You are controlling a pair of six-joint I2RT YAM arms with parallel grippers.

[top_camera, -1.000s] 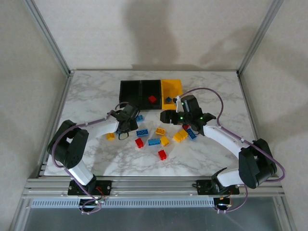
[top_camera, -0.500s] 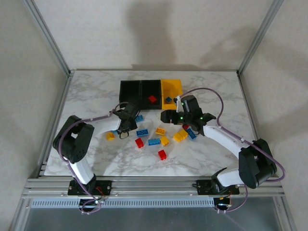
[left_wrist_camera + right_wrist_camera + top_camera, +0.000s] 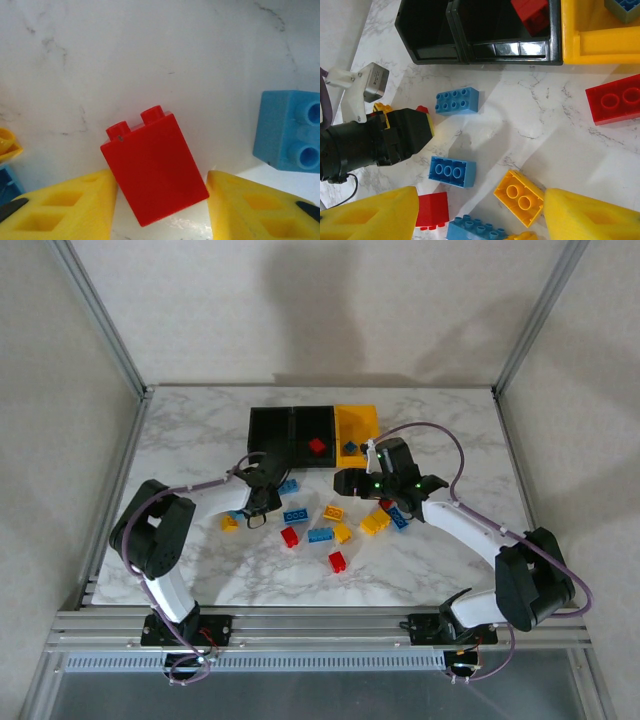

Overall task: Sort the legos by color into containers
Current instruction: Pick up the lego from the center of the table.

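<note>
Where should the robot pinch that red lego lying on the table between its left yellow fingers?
Pinch the red lego on its two long smooth sides, coming straight down from above. Its studs point out one end, away from the left gripper. It lies crooked between the fingers, so a small twist first would probably help.

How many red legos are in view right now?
6 red legos: one in the middle black bin, one between the left gripper's fingers, two loose on the table, two by the right gripper. The arms may hide more.
</note>
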